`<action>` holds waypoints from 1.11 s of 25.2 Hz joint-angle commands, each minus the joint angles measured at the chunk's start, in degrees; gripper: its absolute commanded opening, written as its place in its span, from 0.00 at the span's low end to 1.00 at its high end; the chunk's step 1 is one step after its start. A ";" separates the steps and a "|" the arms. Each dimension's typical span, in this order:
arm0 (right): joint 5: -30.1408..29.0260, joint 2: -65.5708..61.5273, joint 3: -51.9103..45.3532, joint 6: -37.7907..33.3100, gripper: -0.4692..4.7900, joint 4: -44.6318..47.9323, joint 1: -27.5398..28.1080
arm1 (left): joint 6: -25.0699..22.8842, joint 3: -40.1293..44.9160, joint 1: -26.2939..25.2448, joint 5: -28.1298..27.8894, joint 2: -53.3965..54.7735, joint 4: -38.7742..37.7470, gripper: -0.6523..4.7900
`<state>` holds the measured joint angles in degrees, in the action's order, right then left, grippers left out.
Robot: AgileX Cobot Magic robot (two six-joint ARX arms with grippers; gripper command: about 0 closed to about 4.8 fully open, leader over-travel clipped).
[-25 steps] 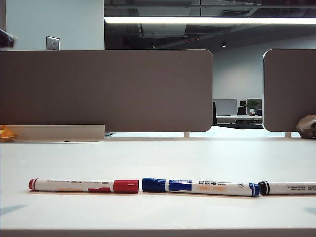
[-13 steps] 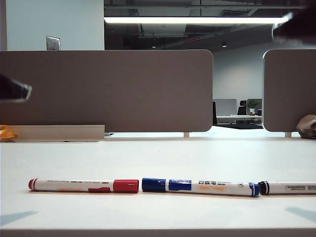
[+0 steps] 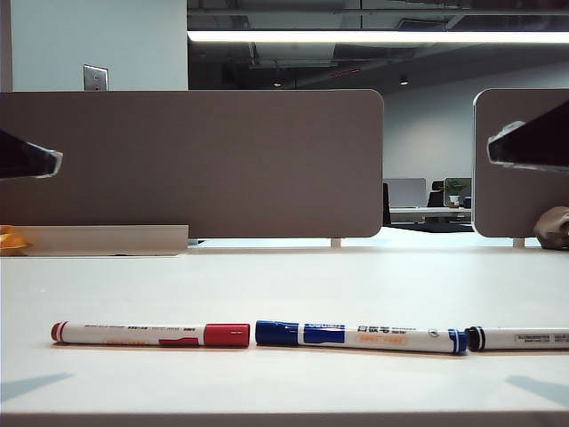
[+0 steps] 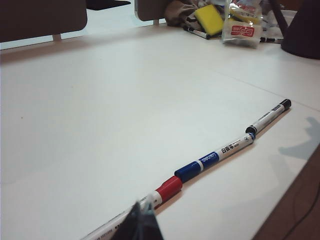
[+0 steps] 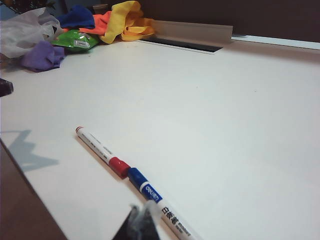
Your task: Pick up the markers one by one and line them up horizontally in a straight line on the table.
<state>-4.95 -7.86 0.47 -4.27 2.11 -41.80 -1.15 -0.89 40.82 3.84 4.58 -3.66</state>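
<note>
Across the table (image 3: 284, 285), close to its front edge, the markers lie end to end in a row: red marker (image 3: 151, 334), then blue marker (image 3: 360, 337), then black marker (image 3: 520, 338), which runs past the view's right side. Above the row's two ends hang the left gripper (image 3: 31, 158) and right gripper (image 3: 524, 147), both pinched closed with nothing between their tips. Judging by their slim, rigid plastic barrels, the markers should be light and prone to roll, best pinched across mid-barrel; no container holds them, and the wrapped packets (image 4: 240, 25) sit at the far edge.
</note>
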 commanded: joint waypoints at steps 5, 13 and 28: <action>0.11 -0.02 -0.42 -0.24 0.09 -2.49 -0.04 | -1.86 0.39 -0.07 -5.55 -0.02 0.72 0.11; 0.57 0.00 -0.42 -0.22 0.09 -4.02 0.00 | -1.84 0.37 -0.07 -5.55 -0.07 0.74 0.11; 0.55 0.00 -0.42 -0.22 0.09 -4.00 0.00 | -1.86 0.37 -0.07 -5.55 -0.07 0.74 0.11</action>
<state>-4.54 -7.84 0.45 -4.27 -2.50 -41.78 -2.96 -0.47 40.82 -1.61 4.49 -3.66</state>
